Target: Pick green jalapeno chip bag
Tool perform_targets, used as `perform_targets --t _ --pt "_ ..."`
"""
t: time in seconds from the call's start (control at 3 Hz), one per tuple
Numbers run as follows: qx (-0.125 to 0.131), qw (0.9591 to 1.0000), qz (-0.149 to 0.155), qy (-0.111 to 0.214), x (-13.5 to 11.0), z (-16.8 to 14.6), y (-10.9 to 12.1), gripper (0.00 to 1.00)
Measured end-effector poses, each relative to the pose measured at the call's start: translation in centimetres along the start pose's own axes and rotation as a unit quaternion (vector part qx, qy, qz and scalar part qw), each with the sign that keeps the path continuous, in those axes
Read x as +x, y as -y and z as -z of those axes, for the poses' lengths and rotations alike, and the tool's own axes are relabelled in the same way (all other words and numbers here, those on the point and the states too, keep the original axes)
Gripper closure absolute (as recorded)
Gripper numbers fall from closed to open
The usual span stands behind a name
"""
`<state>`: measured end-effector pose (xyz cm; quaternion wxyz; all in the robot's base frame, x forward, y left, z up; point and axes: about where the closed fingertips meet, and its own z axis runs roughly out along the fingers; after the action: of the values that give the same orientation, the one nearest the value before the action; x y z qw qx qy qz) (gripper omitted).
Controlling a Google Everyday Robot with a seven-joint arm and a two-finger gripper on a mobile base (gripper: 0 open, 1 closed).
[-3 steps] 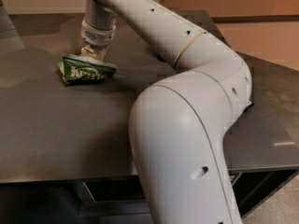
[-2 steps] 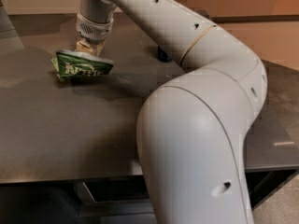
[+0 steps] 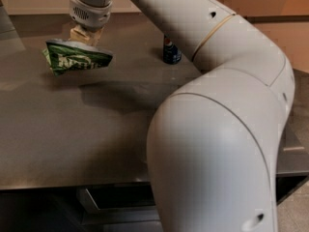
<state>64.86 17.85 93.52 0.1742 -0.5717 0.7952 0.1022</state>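
Observation:
The green jalapeno chip bag (image 3: 77, 58) with white lettering hangs at the upper left, lifted off the dark tabletop (image 3: 72, 134), with its shadow on the surface below it. My gripper (image 3: 86, 36) reaches down from above and is shut on the bag's top edge. The tan fingers (image 3: 83, 34) show just above the bag. My white arm fills the right half of the view.
A blue soda can (image 3: 171, 53) stands on the table behind the arm, right of the bag. The table's front edge runs along the bottom, with a dark shelf or drawer (image 3: 116, 204) beneath it.
The gripper has risen with the bag in it: the bag was lying on the table a second ago and now hangs above it. The arm has swung up and nearer the camera.

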Motion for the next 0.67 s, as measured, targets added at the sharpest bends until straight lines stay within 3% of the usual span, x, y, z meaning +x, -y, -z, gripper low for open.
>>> perform_targets --t 0.67 --pt "0.035 0.999 0.016 0.024 -1.8 6.4 -0.2 1.0"
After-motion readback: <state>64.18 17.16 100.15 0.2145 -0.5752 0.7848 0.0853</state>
